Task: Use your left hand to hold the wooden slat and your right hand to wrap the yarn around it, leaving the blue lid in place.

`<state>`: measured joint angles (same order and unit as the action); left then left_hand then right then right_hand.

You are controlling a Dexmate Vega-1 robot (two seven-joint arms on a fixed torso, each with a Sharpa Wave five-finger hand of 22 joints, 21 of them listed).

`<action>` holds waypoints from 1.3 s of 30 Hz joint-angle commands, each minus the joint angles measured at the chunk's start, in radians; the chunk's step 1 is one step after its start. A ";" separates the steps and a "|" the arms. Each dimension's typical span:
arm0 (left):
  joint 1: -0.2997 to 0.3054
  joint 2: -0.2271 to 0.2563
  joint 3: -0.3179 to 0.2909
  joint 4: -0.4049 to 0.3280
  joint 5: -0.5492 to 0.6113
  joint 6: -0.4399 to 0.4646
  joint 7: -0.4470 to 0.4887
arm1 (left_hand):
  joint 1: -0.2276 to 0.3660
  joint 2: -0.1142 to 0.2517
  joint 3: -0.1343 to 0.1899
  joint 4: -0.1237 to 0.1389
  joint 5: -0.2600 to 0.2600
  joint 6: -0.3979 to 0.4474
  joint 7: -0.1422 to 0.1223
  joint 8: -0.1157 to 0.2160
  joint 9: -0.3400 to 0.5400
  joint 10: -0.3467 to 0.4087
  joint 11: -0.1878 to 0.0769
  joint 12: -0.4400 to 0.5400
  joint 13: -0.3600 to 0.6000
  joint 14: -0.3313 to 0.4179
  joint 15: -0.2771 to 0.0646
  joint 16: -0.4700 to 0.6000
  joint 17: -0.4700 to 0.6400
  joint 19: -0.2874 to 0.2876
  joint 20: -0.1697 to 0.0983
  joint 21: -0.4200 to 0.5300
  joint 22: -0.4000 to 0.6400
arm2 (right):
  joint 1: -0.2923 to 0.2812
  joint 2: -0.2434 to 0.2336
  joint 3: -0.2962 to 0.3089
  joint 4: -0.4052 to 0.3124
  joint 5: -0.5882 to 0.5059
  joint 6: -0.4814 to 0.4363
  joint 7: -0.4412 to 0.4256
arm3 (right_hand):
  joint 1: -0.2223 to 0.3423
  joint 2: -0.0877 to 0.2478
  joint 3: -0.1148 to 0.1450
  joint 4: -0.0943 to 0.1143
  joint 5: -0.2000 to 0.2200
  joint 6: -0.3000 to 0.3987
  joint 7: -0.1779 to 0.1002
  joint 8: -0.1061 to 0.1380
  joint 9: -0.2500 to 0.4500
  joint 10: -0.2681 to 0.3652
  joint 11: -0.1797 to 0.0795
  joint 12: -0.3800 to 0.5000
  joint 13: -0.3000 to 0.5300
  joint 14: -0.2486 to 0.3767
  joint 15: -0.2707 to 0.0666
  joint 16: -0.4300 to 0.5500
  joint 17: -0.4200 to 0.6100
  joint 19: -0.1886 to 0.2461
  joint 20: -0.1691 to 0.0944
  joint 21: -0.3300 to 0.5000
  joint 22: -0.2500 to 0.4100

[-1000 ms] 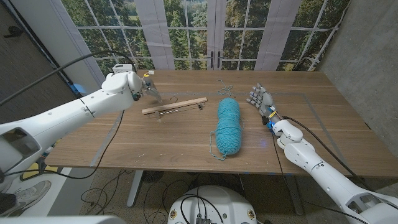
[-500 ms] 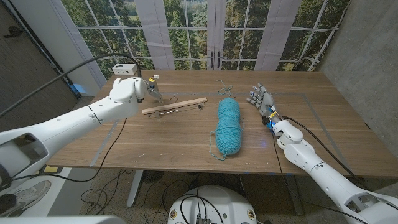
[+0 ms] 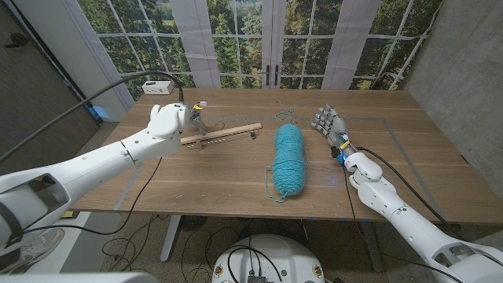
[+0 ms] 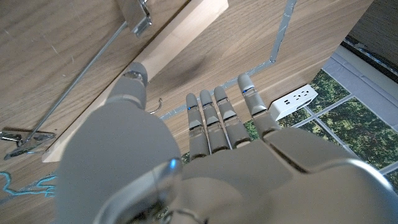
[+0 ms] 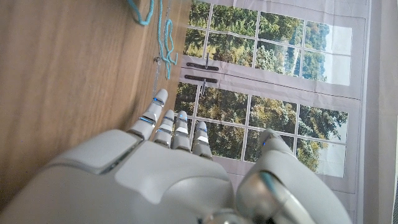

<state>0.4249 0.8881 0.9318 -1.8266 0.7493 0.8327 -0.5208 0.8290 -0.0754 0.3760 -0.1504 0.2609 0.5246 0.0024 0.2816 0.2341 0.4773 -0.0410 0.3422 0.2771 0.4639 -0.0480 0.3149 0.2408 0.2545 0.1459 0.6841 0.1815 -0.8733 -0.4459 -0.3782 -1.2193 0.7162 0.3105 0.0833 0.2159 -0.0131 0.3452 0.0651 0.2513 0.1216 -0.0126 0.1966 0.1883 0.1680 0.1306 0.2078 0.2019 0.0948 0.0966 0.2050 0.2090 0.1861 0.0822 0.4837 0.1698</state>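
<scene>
Left hand (image 3: 191, 115): fingers spread, empty, poised just over the slat's near end.
Wooden slat (image 3: 222, 134): likely light, stiff; pinch that end.
Yarn (image 3: 288, 159): soft skein beside right hand (image 3: 329, 126), fingers apart, empty.
Bench (image 3: 228, 178): carries both.

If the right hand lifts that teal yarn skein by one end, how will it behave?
The teal yarn skein looks soft and long, so it probably sags. Loose strands trail from its ends, so it may unravel. It is unlikely to roll far.

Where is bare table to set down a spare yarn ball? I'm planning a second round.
Bare wood lies between the yarn skein and the left edge, nearer than the wooden slat. The far right corner beyond the right hand is bare too. It is crowded around the slat, where the left hand hovers.
</scene>
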 commanded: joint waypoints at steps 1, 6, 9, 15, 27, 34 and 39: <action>0.071 -0.021 -0.036 0.002 0.080 0.001 0.089 | 0.020 0.004 -0.008 -0.001 0.007 0.004 -0.006 0.008 0.007 0.012 -0.012 0.015 0.011 0.012 -0.028 0.012 0.012 0.015 -0.011 0.002 0.002 | 0.018 0.024 -0.002 0.056 0.011 0.010 0.021 | -0.007 0.002 -0.002 0.002 -0.001 0.008 0.002 0.009 0.002 0.012 -0.002 0.010 0.004 0.004 0.004 0.006 0.002 0.010 0.000 -0.003 0.003; 0.089 -0.031 -0.057 0.011 0.051 -0.007 0.091 | 0.030 0.011 -0.015 0.001 0.005 0.009 -0.011 0.013 0.011 0.025 -0.014 0.027 0.020 0.022 -0.036 0.021 0.020 0.030 -0.018 0.003 0.002 | 0.027 0.033 -0.003 0.080 0.011 0.020 0.034 | -0.007 0.002 -0.003 0.002 -0.001 0.009 0.002 0.009 0.002 0.014 -0.001 0.010 0.004 0.004 0.004 0.006 0.001 0.010 0.000 -0.004 0.003; 0.087 -0.043 -0.050 0.036 0.050 -0.009 0.086 | 0.038 0.014 -0.026 0.003 0.000 0.012 -0.010 0.017 0.015 0.027 -0.018 0.036 0.030 0.026 -0.039 0.027 0.027 0.063 -0.008 0.011 0.001 | 0.030 0.036 -0.003 0.087 0.014 0.018 0.037 | -0.007 0.002 -0.003 0.001 0.000 0.010 0.002 0.009 0.002 0.014 -0.002 0.010 0.004 0.005 0.004 0.006 0.001 0.011 0.001 -0.005 0.003; 0.099 -0.050 -0.058 0.040 0.050 -0.016 0.123 | 0.052 0.014 -0.039 0.002 -0.008 0.030 -0.007 0.026 0.019 0.025 -0.018 0.044 0.040 0.026 -0.042 0.028 0.029 0.097 -0.002 0.018 0.000 | 0.032 0.041 -0.002 0.097 0.016 0.017 0.040 | -0.008 0.002 -0.003 0.001 0.000 0.010 0.002 0.008 0.002 0.016 0.000 0.010 0.004 0.004 0.004 0.006 0.000 0.012 0.000 -0.007 0.003; 0.123 -0.067 -0.068 0.065 0.027 -0.059 0.195 | 0.071 0.027 -0.051 0.004 -0.018 0.039 -0.011 0.030 0.021 0.034 -0.023 0.053 0.052 0.036 -0.052 0.032 0.027 0.117 -0.011 0.015 -0.002 | 0.020 0.045 0.003 0.100 0.021 0.028 0.041 | -0.009 0.003 -0.005 0.000 0.000 0.010 0.002 0.007 0.002 0.019 0.001 0.010 0.004 0.007 0.004 0.006 -0.001 0.014 0.001 -0.010 0.004; 0.144 -0.077 -0.068 0.075 0.031 -0.070 0.248 | 0.080 0.028 -0.056 0.003 -0.023 0.041 -0.013 0.030 0.020 0.038 -0.022 0.056 0.056 0.042 -0.056 0.032 0.023 0.130 -0.016 0.015 -0.003 | 0.012 0.044 0.003 0.089 0.023 0.026 0.037 | -0.011 0.004 -0.006 0.000 0.000 0.010 0.002 0.006 0.002 0.022 0.002 0.011 0.004 0.010 0.005 0.007 -0.002 0.017 0.003 -0.013 0.004; 0.156 -0.078 -0.066 0.073 0.035 -0.064 0.263 | 0.083 0.040 -0.056 0.009 -0.026 0.051 -0.015 0.034 0.019 0.050 -0.027 0.061 0.060 0.055 -0.059 0.035 0.020 0.136 -0.020 0.012 -0.004 | 0.007 0.042 0.003 0.083 0.022 0.025 0.035 | -0.011 0.004 -0.006 -0.001 0.000 0.010 0.002 0.006 0.002 0.023 0.000 0.011 0.005 0.011 0.004 0.007 -0.002 0.018 0.002 -0.014 0.004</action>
<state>0.5512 0.8202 0.8702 -1.7630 0.7865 0.7772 -0.3189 0.9039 -0.0391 0.3231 -0.1449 0.2360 0.5671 -0.0126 0.3104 0.2506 0.5131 -0.0659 0.3962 0.3322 0.5039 -0.0482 0.3441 0.2598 0.3808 0.1233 0.6921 0.1768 -0.8529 -0.4033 -0.3751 -1.1308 0.7356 0.3382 0.1227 0.2120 -0.0088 0.3452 0.0651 0.2513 0.1214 -0.0126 0.1966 0.1883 0.1824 0.1342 0.2140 0.2019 0.1002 0.1019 0.2050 0.2043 0.1986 0.0840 0.4762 0.1698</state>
